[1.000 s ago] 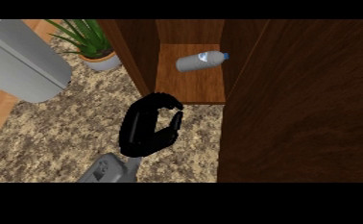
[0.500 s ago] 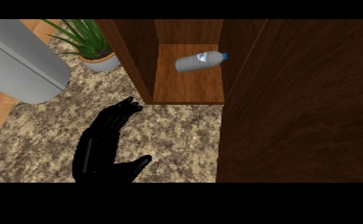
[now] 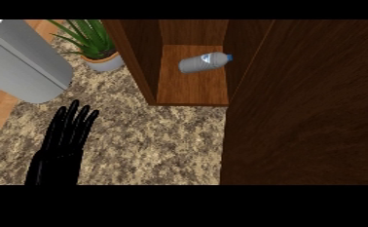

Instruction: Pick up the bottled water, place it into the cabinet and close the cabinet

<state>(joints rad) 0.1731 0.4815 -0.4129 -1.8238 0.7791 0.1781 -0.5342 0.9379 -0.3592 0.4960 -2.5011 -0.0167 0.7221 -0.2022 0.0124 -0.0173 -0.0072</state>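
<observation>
Bottle (image 3: 203,63) lies inside the cabinet (image 3: 193,87); left robot hand (image 3: 64,136) released, holding nothing. I'd swing the door (image 3: 302,109) shut next, pushing near its free edge.

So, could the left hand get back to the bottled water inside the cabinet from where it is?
Probably yes: the left hand is open over bare counter, and the cabinet front facing it is open, with the bottled water lying on its shelf.

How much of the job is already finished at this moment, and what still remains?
Done: the water bottle lies on its side on the shelf inside the cabinet. In hand: nothing; the one robot hand in view is open over the counter, apart from the cabinet. Left: the cabinet door stands open and must be closed.
</observation>
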